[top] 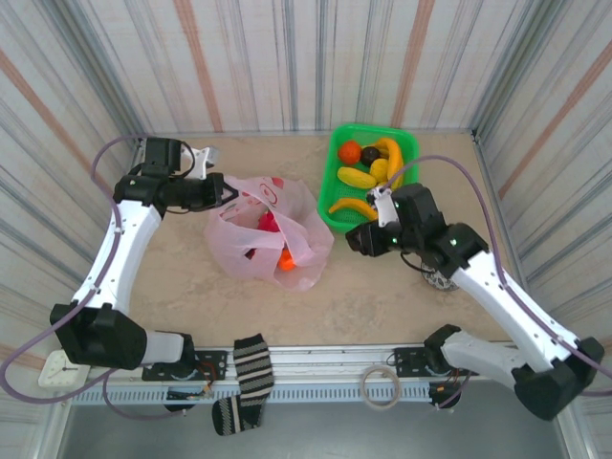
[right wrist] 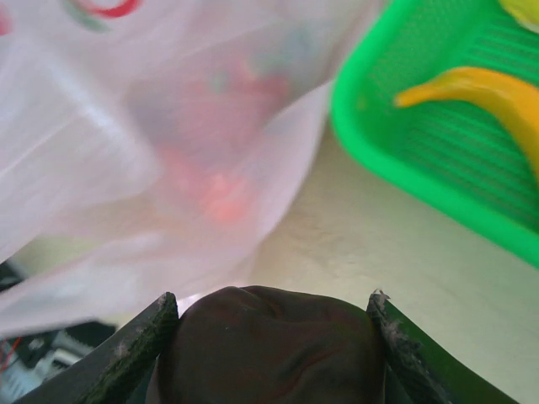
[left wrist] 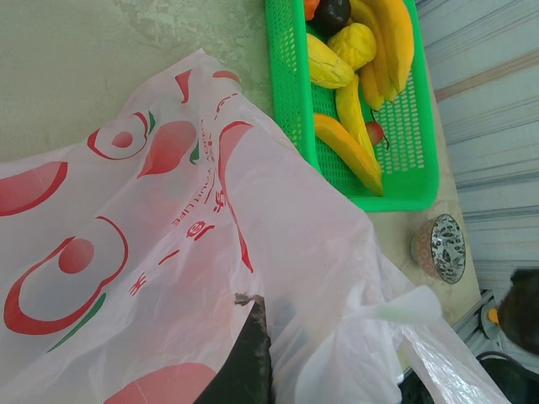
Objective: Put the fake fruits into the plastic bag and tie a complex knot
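Thin translucent pink film, crinkled, softly shiny: plastic bag [top: 239, 251]. Beside it, perforated green plastic basket [left wrist: 286, 93] with glossy smooth bananas [left wrist: 347, 153]. Dark purple fruit [right wrist: 269, 345]: smooth, dull sheen.

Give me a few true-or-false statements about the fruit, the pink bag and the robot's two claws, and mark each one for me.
1. The right gripper holds a dark purple fruit between its fingers. True.
2. The green basket has been emptied. False: bananas and other fruits lie in it.
3. The left gripper is shut on the edge of the plastic bag. True.
4. The bag's handles are tied in a knot. False: no knot has been made yet.
5. There is no fruit in the bag. False: a red fruit and an orange fruit show through it.
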You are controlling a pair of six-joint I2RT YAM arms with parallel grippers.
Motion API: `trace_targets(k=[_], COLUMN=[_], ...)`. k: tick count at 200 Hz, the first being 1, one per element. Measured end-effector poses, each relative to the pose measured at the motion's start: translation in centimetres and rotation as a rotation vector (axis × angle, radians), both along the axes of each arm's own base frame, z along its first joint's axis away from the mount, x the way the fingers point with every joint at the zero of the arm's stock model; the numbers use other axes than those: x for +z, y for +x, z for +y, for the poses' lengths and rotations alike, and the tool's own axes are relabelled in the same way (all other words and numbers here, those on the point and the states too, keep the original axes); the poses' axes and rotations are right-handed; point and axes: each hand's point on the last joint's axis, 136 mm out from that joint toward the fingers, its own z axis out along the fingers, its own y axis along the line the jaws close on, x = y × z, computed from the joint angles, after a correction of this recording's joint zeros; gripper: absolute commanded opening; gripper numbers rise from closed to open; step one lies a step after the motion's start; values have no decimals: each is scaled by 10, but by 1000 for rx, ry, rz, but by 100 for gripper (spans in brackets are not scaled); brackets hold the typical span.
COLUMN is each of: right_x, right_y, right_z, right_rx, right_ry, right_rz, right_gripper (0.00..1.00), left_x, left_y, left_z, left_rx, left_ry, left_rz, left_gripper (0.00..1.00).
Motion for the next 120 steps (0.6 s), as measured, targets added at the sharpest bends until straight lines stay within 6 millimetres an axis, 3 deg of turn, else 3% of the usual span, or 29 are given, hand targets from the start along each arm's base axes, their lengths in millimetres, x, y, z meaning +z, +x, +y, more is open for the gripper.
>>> trace_targets(k=[32,71,97,120], right_x=[-11,-57,-74,-78], right_y=[-47,-96,-110,-101], right_z=[20,62,95,121], right_rx=[145,330,418,437], right_ry=[81,101,99,107], right_rz=[-14,22,-28,-108], right_gripper=[42,42,43,42], left_x=[-2,-4,-5,-5], left_y=[1,1,1,1], left_z=[0,0,0,0], left_rx=[8,15,19,19], left_ry=[-4,-8,-9,-9], left_rz=[15,26,29,28], left_gripper=[0,0,0,0])
